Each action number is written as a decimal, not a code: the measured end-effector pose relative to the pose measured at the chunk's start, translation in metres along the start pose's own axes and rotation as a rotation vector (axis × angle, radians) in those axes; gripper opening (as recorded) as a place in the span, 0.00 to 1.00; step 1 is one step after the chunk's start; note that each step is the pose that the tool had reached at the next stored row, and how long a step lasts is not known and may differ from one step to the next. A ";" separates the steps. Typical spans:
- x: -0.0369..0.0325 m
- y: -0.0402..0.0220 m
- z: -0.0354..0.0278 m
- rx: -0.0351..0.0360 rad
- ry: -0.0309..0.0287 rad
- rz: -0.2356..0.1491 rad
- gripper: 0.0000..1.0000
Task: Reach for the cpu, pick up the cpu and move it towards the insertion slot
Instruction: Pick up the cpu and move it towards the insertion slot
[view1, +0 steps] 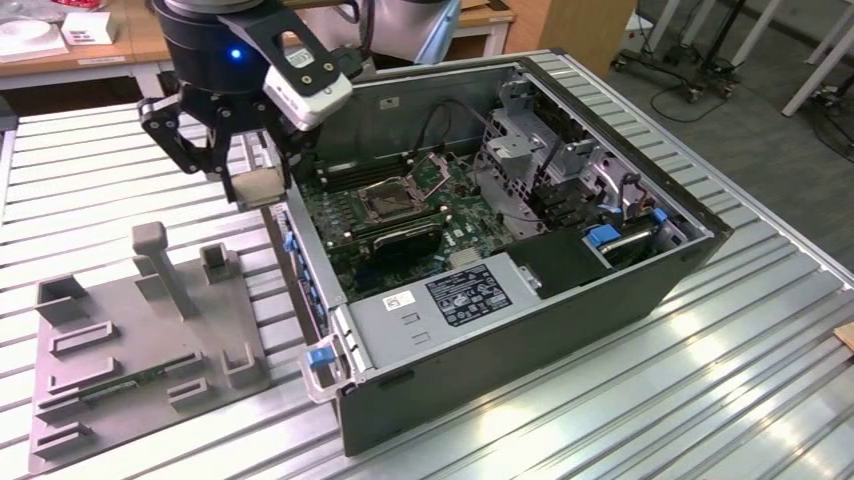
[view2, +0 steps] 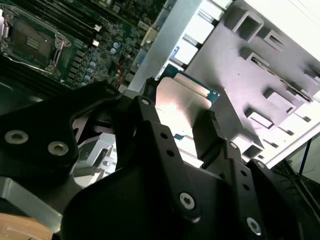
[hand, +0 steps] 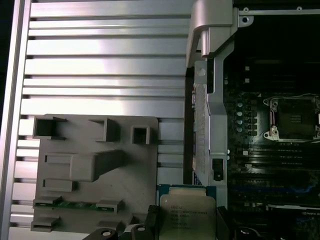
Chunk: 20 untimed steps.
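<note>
**CPU held aloft beside the open computer case**

Gripper (view1: 256, 165) — black, multi-link fingers, hanging from the arm near the upper part of the exterior view's left. Its fingers are pinched on the cpu (view1: 260, 185), which hangs clear of the table (view1: 747, 400) at the tray-side wall of the computer case (view1: 534, 330), just outside the case's open top. In the second wrist view the gripper (view2: 182, 112) grips the cpu (view2: 182, 97) by two opposite edges, one black fingertip (view2: 150, 92) at one side and another at the other; the chip's silvery metal top faces the camera, with a thin green border showing along one edge. In the first wrist view the cpu (hand: 187, 212) lies flat between the finger ends, over the boundary between the grey tray (hand: 90, 170) and the case wall.

Insertion slot (view1: 391, 200) — square silver-framed socket with a dark centre, on the green motherboard (view1: 400, 225) inside the case; seen in both wrist views too (view2: 32, 42) (hand: 292, 117). Unoccupied; the cpu is near it but outside the case, to the exterior view's left of it.

Grey tray (view1: 147, 340) — moulded plastic fixture with upright posts and recesses, lying on the slatted metal table to the exterior view's left of the case. A green memory stick (hand: 75, 204) rests in one of its long recesses.

Computer case — dark tower lying on its side, open, drive cages and cabling toward the exterior view's right.
</note>
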<state>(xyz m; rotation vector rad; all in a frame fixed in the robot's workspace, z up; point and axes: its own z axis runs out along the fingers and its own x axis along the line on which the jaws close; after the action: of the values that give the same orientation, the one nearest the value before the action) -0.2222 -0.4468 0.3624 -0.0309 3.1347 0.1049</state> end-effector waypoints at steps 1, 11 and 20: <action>-0.0016 0.0000 0.0000 0.0000 -0.0001 0.000 0.54; -0.0054 -0.0001 0.0000 0.0000 0.0000 0.000 0.54; -0.0124 -0.0003 0.0001 0.0001 0.0001 0.000 0.54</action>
<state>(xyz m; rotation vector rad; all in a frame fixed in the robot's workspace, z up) -0.2097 -0.4468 0.3623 -0.0309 3.1348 0.1048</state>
